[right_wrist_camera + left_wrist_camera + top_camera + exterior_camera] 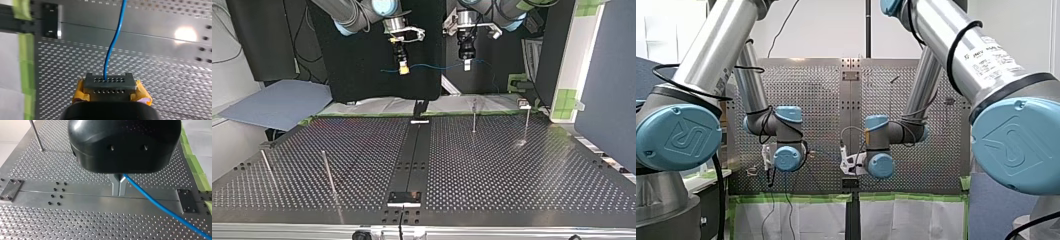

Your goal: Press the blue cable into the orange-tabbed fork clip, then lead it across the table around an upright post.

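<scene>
My left gripper (pixel 119 191) is clenched on the blue cable (pixel 160 206), its metal fingers pinched together. My right gripper (pixel 107 81) grasps the same cable between its yellow pads. In the top view the cable sags slightly between them, seemingly high above the table's (pixel 512 180) far edge, though depth is hard to judge. An upright post (pixel 474 116) stands below.

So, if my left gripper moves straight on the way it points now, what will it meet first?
Probably the smooth metal strip directly under it. In the left wrist view the left gripper, shut on the blue cable, points at it. Nothing else shows between, though the gap is hard to judge.
</scene>
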Action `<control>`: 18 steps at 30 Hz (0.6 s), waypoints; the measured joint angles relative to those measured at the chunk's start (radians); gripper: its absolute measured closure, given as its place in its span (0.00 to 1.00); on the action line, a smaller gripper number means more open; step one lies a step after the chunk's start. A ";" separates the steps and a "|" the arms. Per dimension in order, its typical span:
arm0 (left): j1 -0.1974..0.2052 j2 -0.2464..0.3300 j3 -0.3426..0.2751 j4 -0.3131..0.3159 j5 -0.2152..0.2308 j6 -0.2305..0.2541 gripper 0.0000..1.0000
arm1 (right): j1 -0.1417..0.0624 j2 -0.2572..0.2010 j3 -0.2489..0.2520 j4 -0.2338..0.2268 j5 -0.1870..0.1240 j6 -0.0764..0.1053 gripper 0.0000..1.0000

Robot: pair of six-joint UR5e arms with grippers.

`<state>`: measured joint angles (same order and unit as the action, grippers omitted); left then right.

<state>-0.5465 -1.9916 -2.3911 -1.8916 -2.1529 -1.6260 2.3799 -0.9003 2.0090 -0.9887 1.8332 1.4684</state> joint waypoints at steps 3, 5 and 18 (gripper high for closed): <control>0.000 0.000 0.000 0.000 0.000 0.000 1.00 | 0.000 0.015 0.000 0.000 0.000 0.000 1.00; 0.000 0.000 0.000 0.000 0.000 0.000 1.00 | 0.000 0.019 0.000 0.001 0.000 0.000 1.00; 0.006 -0.037 -0.057 0.010 0.022 0.030 1.00 | 0.000 0.022 0.000 0.001 0.000 0.000 1.00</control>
<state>-0.5407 -2.0284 -2.4484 -1.8813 -2.1310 -1.5957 2.3800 -0.8785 2.0089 -0.9880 1.8332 1.4683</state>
